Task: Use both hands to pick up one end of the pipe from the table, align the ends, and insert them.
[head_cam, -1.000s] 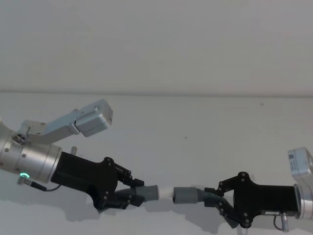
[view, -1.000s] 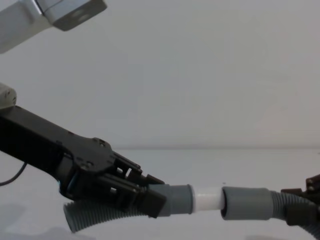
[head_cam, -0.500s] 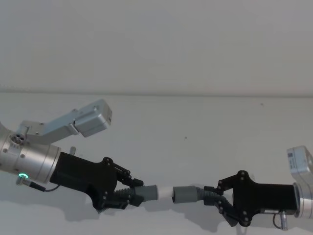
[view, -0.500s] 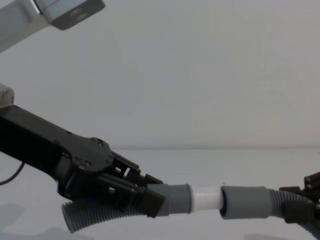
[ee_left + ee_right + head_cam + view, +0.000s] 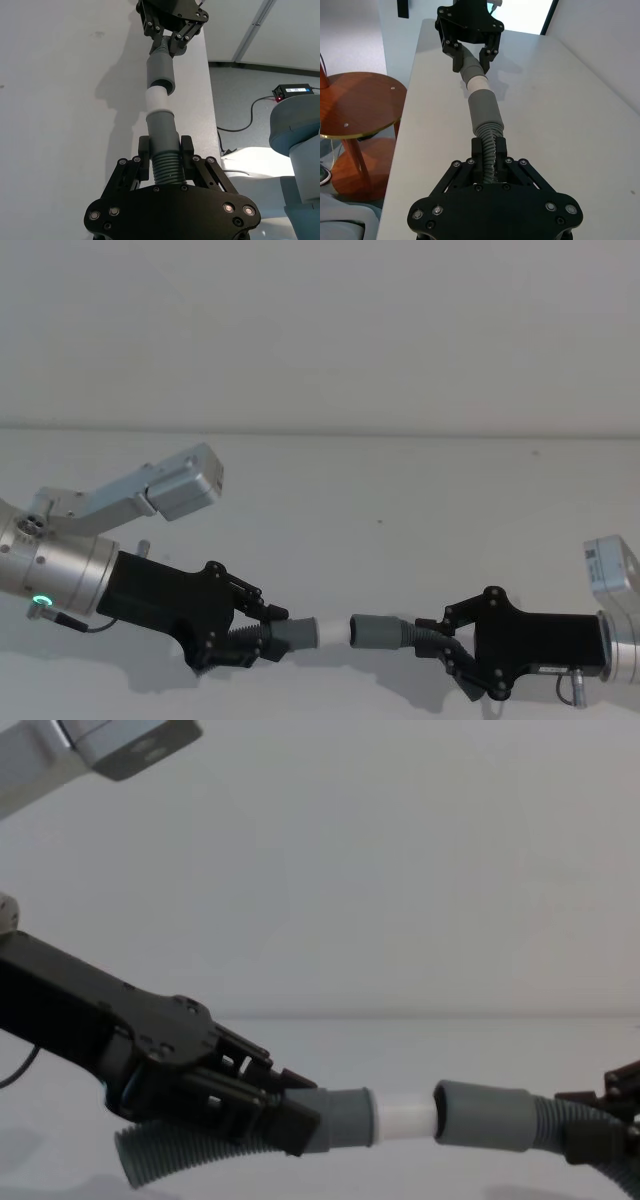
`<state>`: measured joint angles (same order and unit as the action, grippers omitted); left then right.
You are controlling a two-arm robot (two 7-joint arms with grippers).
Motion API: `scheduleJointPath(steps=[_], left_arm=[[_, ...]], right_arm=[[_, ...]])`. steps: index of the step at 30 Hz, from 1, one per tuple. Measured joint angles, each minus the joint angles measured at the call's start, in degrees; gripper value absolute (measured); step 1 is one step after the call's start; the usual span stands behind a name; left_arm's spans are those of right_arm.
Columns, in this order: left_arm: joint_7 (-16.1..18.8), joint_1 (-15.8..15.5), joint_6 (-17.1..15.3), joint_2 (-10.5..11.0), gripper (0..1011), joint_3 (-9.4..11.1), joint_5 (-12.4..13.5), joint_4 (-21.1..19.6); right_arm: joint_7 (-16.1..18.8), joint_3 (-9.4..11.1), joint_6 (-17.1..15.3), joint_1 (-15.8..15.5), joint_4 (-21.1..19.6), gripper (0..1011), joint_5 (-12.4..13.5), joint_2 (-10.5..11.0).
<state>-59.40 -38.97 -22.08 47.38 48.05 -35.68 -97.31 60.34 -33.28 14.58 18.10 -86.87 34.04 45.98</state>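
My left gripper (image 5: pixel 272 634) (image 5: pixel 295 1112) (image 5: pixel 165 150) is shut on the dark corrugated pipe (image 5: pixel 175 1157) just behind the grey cuff (image 5: pixel 297 633) with the white spigot (image 5: pixel 333 630) (image 5: pixel 403 1115). From the right, my right gripper (image 5: pixel 443 642) (image 5: pixel 490 147) is shut on the pipe behind the open socket cuff (image 5: pixel 378 631) (image 5: pixel 482 1117). Both ends hang just above the table (image 5: pixel 400 490), facing each other almost in line. The spigot's tip stands at the socket's mouth, and nearly all of its white length shows.
The table's near edge runs close beside both grippers. A round wooden side table (image 5: pixel 355 105) stands on the floor past that edge. A small black box with a cable (image 5: pixel 295 91) lies on the floor. A bare wall rises behind the table.
My left gripper has shifted slightly left with its end. The socket has turned a little, and its dark opening now shows in the chest view.
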Motion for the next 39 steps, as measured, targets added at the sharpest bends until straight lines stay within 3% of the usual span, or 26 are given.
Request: scheduleJointPath(steps=[39], left_arm=[[0.68,-0.57,0.74,1.01,351,1.25,-1.65,-0.3]], right_arm=[[-0.11,-0.69,-0.25,0.32,-0.19,128,-0.42,-0.15]])
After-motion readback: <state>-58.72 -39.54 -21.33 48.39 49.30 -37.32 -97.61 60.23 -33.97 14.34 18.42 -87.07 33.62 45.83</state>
